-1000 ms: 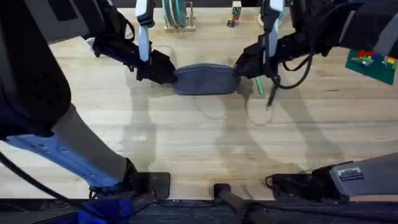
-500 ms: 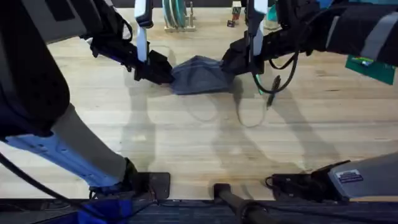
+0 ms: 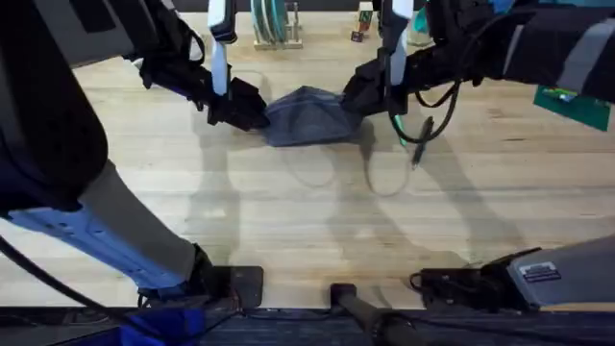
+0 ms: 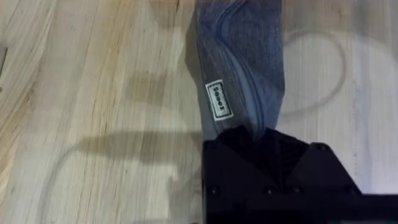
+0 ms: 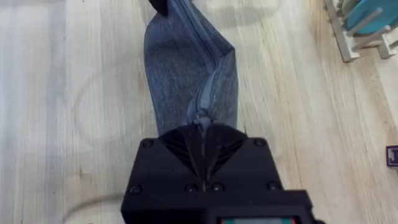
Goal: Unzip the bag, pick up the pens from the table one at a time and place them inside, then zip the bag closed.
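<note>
Your bag (image 3: 309, 115) hangs bunched above the tabletop (image 3: 307, 221), strung between both sets of fingers. Your left fingers (image 3: 252, 117) are clamped on its left end, your right fingers (image 3: 354, 102) on its zipper end. Green pen (image 3: 397, 130) and dark pen (image 3: 422, 142) lie just right of your right fingers.

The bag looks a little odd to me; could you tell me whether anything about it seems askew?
Yes. The bag is bunched and buckled upward between the left gripper and the right gripper, each clamped on one end, rather than lying flat on the table. The green pen lies beside it.
</note>
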You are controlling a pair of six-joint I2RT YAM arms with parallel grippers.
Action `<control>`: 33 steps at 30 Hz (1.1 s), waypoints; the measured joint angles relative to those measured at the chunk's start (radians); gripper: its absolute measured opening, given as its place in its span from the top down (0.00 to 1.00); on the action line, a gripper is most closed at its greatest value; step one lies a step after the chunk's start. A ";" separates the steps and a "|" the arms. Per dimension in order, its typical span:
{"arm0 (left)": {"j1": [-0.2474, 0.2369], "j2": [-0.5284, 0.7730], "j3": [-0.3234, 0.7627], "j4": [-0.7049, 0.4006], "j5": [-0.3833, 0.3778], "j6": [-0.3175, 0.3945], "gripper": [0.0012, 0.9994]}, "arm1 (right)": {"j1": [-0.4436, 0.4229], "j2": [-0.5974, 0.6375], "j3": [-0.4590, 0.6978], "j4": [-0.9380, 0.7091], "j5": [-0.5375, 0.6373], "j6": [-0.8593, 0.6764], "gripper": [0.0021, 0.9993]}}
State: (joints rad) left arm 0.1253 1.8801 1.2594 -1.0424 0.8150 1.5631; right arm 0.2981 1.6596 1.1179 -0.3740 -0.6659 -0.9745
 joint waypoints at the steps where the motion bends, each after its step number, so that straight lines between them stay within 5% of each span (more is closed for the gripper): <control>1: 0.000 0.000 0.000 0.000 0.000 0.000 0.96 | 0.000 0.000 0.000 0.000 0.000 0.001 0.97; 33: 0.003 0.000 0.000 0.002 -0.010 0.000 0.96 | -0.004 0.000 -0.001 0.077 -0.068 0.039 0.97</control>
State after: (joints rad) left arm 0.1280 1.8801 1.2594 -1.0405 0.8054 1.5631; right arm 0.2939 1.6600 1.1168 -0.2972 -0.7335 -0.9352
